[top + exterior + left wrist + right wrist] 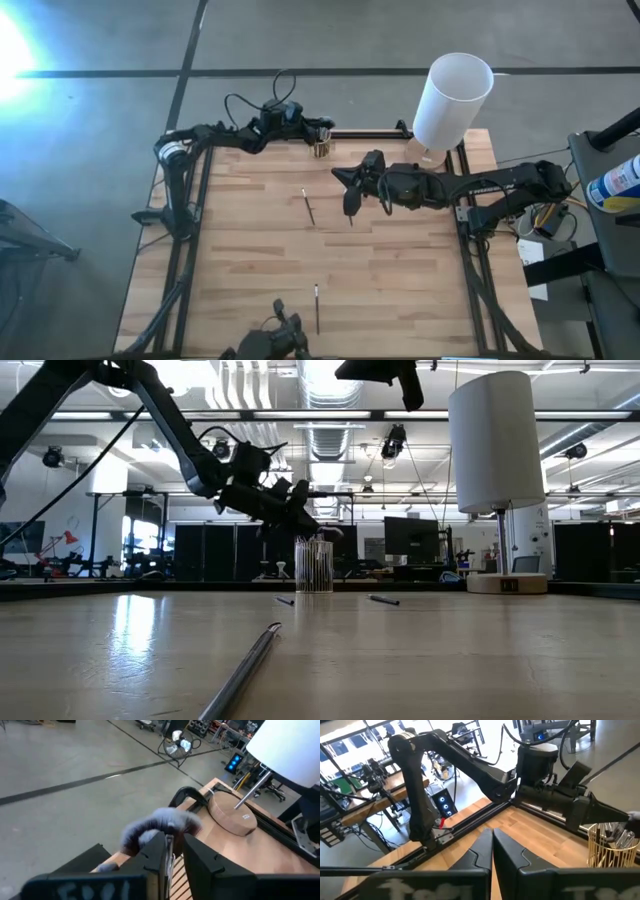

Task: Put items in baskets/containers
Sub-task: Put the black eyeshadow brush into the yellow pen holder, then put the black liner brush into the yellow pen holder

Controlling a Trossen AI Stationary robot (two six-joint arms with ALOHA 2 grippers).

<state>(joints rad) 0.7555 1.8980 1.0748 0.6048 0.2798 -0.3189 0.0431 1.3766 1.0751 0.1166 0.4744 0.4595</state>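
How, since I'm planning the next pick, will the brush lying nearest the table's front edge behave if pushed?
The brush looks slim and round-handled, so it would probably roll sideways on the smooth wooden table. It lies straight, so likely stiff, and seems light.

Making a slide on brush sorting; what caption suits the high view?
Left gripper over the gold wire cup at the table's far edge, right gripper mid-table, three brushes left on the wood.

Three makeup brushes lie loose on the table: one, another and a third. One gold wire cup holds several more, perhaps half a dozen. One white cylinder stands there.
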